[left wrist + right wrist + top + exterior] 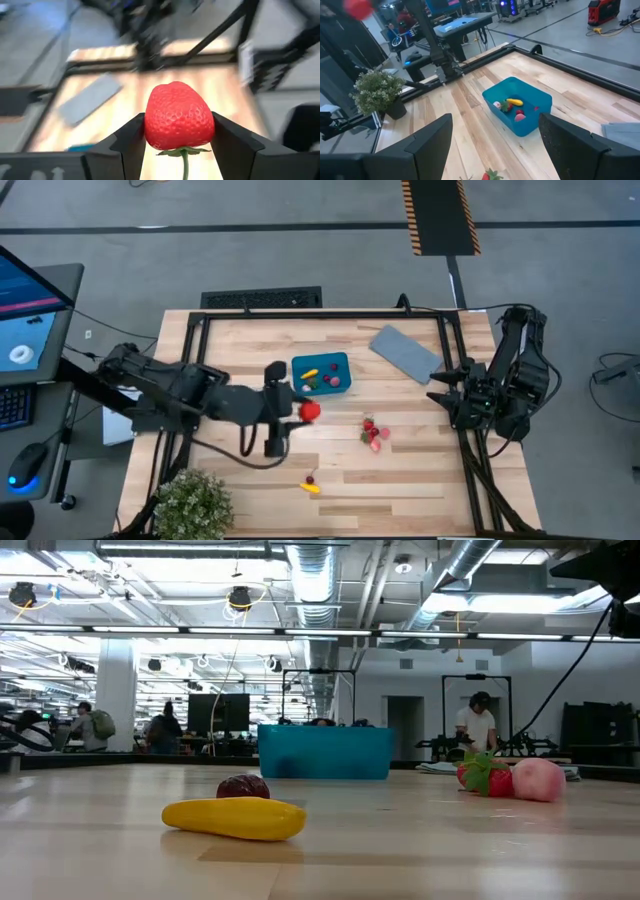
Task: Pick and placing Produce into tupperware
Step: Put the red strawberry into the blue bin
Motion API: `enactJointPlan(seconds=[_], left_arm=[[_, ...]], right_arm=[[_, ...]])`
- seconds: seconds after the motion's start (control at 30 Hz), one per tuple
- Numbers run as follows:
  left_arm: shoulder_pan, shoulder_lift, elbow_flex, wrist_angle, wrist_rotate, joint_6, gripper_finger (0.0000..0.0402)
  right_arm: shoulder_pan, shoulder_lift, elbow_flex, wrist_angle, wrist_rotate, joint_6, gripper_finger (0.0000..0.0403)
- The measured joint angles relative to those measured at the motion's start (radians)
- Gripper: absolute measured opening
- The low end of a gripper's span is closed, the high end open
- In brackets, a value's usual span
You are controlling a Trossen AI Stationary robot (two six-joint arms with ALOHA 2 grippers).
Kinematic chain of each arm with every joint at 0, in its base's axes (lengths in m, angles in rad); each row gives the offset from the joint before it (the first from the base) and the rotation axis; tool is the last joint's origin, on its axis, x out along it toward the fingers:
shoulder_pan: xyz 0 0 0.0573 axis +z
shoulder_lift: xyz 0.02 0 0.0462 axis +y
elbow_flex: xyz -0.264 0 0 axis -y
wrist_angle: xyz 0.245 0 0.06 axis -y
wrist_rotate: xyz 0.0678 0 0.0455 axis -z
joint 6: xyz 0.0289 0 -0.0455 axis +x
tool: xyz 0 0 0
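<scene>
My left gripper (308,410) is shut on a red strawberry (178,116), just near of the teal tupperware (322,373) and above the table. The tupperware holds a yellow piece and several red and pink pieces (512,106). A cluster of strawberries and pink pieces (374,432) lies on the table right of centre. A yellow elongated piece (235,818) and a dark red berry (243,786) lie near the front edge. My right gripper (495,145) is open and empty at the table's right edge (440,385). My left gripper pinches the strawberry's two sides (150,125) between its two fingers. The strawberry's tip points away from the wrist and its green stem end (184,151) lies back between the fingers. It is lifted clear of the table.
A folded grey cloth (406,352) lies at the far right of the table. A leafy green potted plant (192,504) stands at the near left corner. A black frame (320,315) runs along the table's edges. People stand in the room beyond.
</scene>
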Motion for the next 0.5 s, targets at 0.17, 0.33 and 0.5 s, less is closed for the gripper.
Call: enactJointPlan(seconds=[0.17,0.33,0.5], left_arm=[[0.040,0.004,-0.001,-0.218,-0.171,0.024,0.0179],[0.111,0.022,-0.001,-0.429,-0.336,-0.025,0.0179],[0.166,0.082,-0.001,-0.549,-0.360,0.017,0.0179]], right_arm=[[0.000,0.000,0.000,0.000,0.000,0.000,0.0317],[0.000,0.000,0.000,0.003,0.000,0.000,0.0317],[0.000,0.000,0.000,0.002,0.001,0.001,0.0317]])
